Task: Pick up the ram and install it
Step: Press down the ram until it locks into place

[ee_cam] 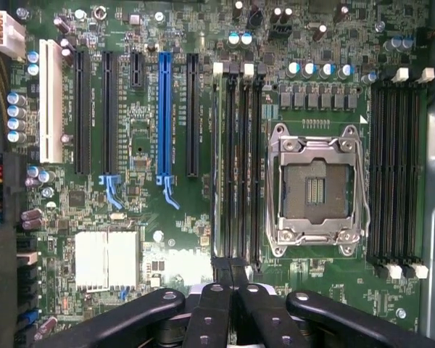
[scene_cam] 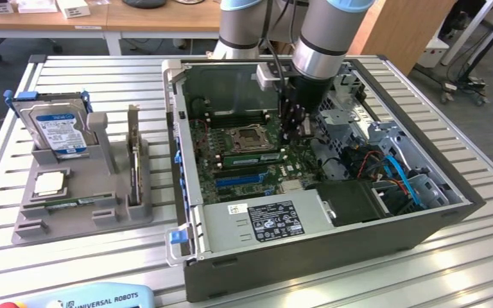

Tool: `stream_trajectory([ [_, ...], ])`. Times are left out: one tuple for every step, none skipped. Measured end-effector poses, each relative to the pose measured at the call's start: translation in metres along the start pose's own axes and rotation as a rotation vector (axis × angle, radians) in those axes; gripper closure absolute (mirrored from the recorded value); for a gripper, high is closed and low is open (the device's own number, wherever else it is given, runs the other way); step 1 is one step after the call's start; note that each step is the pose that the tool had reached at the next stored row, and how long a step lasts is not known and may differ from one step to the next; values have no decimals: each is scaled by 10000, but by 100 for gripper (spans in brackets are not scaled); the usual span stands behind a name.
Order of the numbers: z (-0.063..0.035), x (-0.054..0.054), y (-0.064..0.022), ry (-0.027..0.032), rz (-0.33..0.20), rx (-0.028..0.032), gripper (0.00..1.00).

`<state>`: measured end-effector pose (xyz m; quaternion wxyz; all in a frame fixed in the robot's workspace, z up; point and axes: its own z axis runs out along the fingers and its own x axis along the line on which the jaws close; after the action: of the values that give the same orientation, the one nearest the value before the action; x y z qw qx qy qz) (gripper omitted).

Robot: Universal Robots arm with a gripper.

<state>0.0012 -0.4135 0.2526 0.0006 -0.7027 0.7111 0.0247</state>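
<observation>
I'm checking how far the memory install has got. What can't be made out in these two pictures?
- Exterior view: the part of the board behind the gripper, hidden by the arm inside the computer case.
- Wrist view: the near ends of the memory slots, covered by the black fingers.
- Exterior view: any print on the thin green memory stick on the grey stand is too small to read.

A slatted aluminium table is carrying everything. At its centre, reaching toward 3 o'clock, 1 open computer case is lying on its side. At 9 o'clock, 1 grey parts holder is sitting directly on the slats, well apart from the case. At 7 o'clock, 1 light-blue pendant is resting at the table's edge.
</observation>
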Motion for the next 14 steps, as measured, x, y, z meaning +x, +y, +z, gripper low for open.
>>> stream_trajectory([
  [0,0,14,0,0,0,90],
  [1,0,29,1,0,-1,90],
  [1,1,46,1,1,-1,90],
  [2,1,63,1,1,-1,90],
  [2,1,83,2,2,-1,90],
  [3,1,105,2,3,-1,90],
  [5,1,129,0,4,0,90],
  [6,1,151,-1,5,0,90],
  [7,1,173,-1,6,1,90],
  [8,2,191,-1,7,1,90],
  [8,2,208,-1,7,0,90],
  [9,3,227,0,7,0,90],
  [9,3,246,0,7,0,90],
  [10,3,267,0,7,0,90],
])
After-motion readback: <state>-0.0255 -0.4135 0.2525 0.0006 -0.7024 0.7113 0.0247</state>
